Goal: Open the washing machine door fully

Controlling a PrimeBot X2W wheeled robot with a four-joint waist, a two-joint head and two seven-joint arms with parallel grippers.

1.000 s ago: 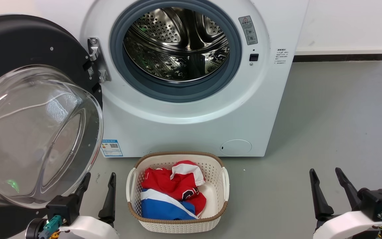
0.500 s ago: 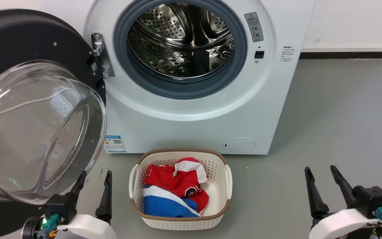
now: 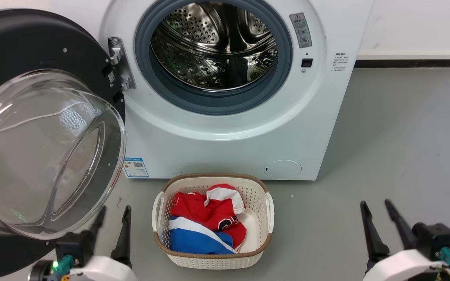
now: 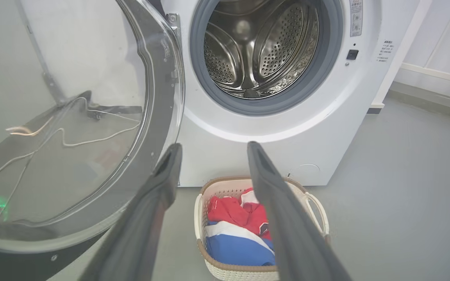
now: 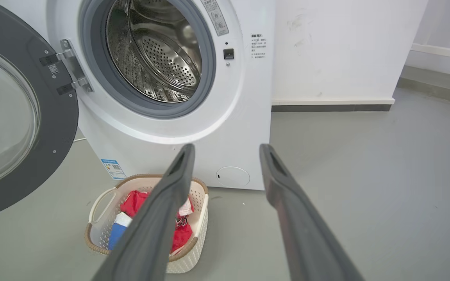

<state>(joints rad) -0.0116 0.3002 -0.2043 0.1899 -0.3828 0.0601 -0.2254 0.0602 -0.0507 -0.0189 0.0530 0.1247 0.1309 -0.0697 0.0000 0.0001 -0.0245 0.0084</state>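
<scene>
Grey floor runs back to a white wall, with the washing machine standing against it. Furthest left, the washing machine door is swung wide on its hinge, and its glass bowl bulges outward. It lies ahead and to the left of the left tool. That tool's fingers are parted and hold nothing, and the left one is just beside the door's lower rim; I cannot tell whether it touches. Ahead and to the right of that tool sits a laundry basket of red and blue cloth, below the open drum mouth. Far right, the right tool is likewise parted and empty, well apart from the door. The left arm is plainly the nearer. The door looks close to fully open, so any remaining swing would probably be a push further left, away from the drum mouth
</scene>
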